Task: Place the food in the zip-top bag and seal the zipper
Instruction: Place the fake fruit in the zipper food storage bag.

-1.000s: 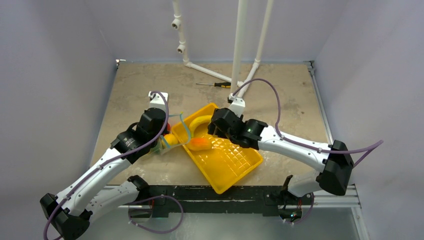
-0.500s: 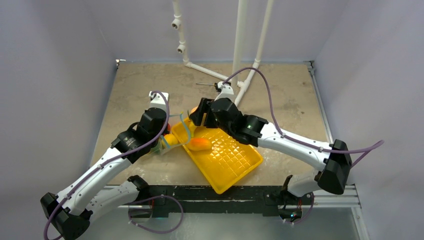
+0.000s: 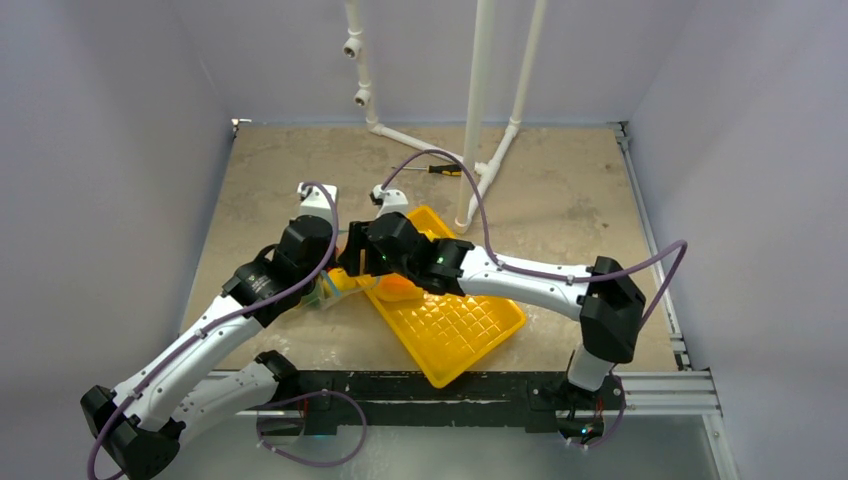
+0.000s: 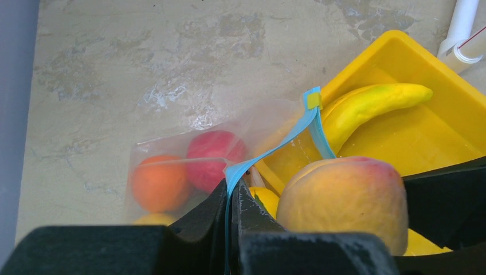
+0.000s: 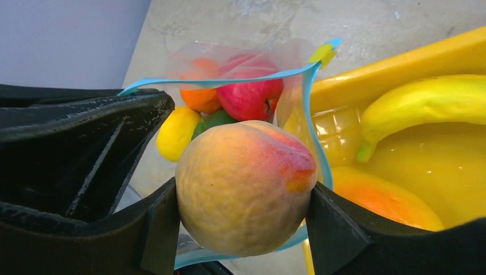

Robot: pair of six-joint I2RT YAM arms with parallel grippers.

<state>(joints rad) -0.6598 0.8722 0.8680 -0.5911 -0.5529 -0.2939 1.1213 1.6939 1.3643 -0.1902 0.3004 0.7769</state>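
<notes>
The right fingers [image 5: 335, 229] clamp a peach [image 5: 245, 186], just swung over from the yellow tray [image 5: 401, 63] to the bag [image 5: 252, 51] mouth. The left fingers [image 4: 203, 215] are pinched shut on the blue zipper strip [image 4: 275, 143], holding that mouth open. Apple [image 5: 249, 97], orange [image 5: 200, 97] and lemon [image 5: 177, 132] already lie inside, on the tabletop [image 4: 143, 57] beside the tray. Banana [image 5: 424, 109] and mango [image 5: 390, 203] wait in the tray; the peach looks ready to drop in.

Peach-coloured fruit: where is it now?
In the right wrist view, the peach-coloured fruit sits in the right claw at the zip-top bag's open mouth, left of the tray's banana.
</notes>
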